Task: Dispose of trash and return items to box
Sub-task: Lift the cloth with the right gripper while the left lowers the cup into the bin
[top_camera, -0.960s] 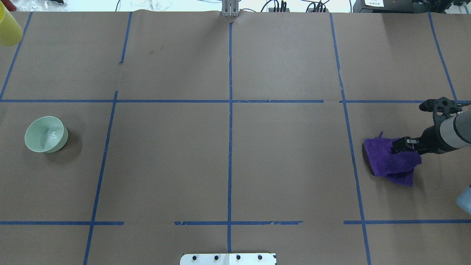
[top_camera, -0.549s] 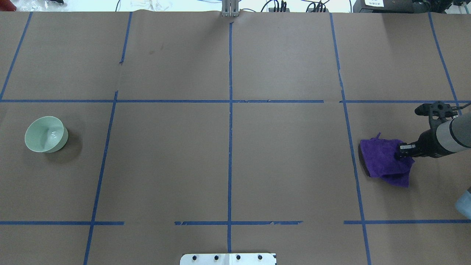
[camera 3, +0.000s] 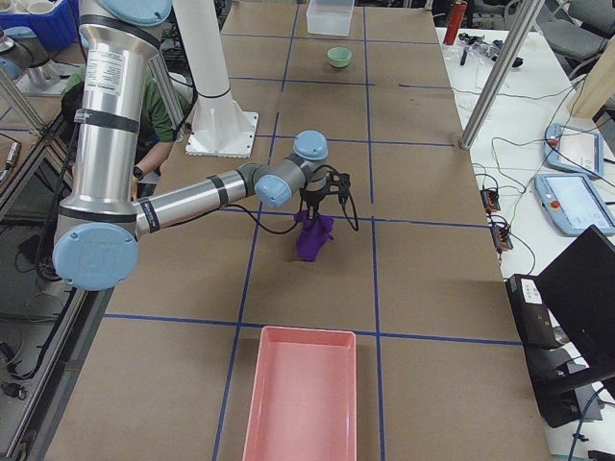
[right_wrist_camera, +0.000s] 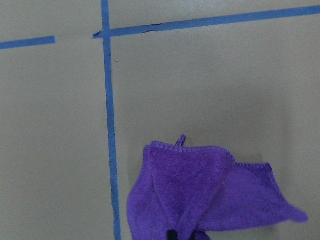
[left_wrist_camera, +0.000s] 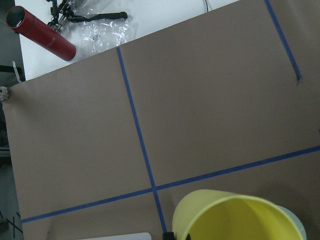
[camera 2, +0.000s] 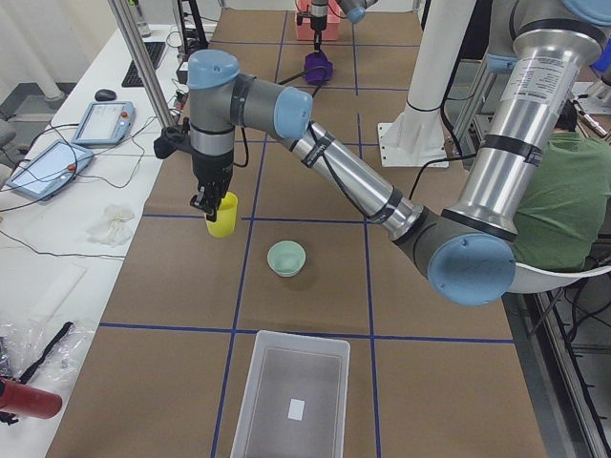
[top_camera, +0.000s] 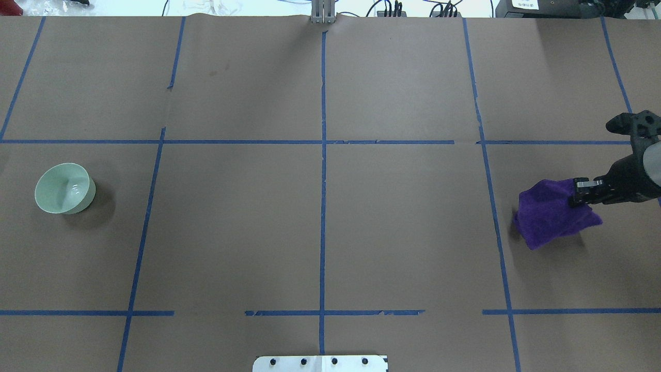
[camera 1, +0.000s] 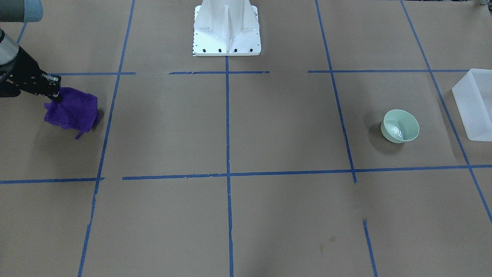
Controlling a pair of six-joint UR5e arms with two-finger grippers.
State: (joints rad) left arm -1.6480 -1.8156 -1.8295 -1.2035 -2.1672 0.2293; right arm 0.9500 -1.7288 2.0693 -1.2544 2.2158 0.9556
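Overhead exterior change: the yellow cup (camera 2: 222, 216), a second ago at that view's top-left corner, has gone out of it. The right gripper (top_camera: 576, 192) and its purple cloth (top_camera: 553, 216) have risen a little, staying at about the same place in that view.
Cup axis: the long axis is vertical, with the mouth up toward the left wrist camera and the base toward the table (camera 2: 286, 305).
Left gripper (camera 2: 208, 202): clamped on the cup's rim from above, one finger inside the mouth. The cup hangs straight below the hand, clear of the table.
Bowl (camera 2: 285, 258): pale green and upright on the table, near the left gripper, below it and toward the robot's side.
Box (camera 2: 244, 401): frosted, open side up, well apart from the left gripper, beyond the bowl at the table's end.
Right gripper: pinched on the cloth's top, and the cloth droops below its fingers. Whether the lower end touches the table cannot be told.
Pink tray (camera 3: 300, 403): well apart from the right gripper, at the table's other end.
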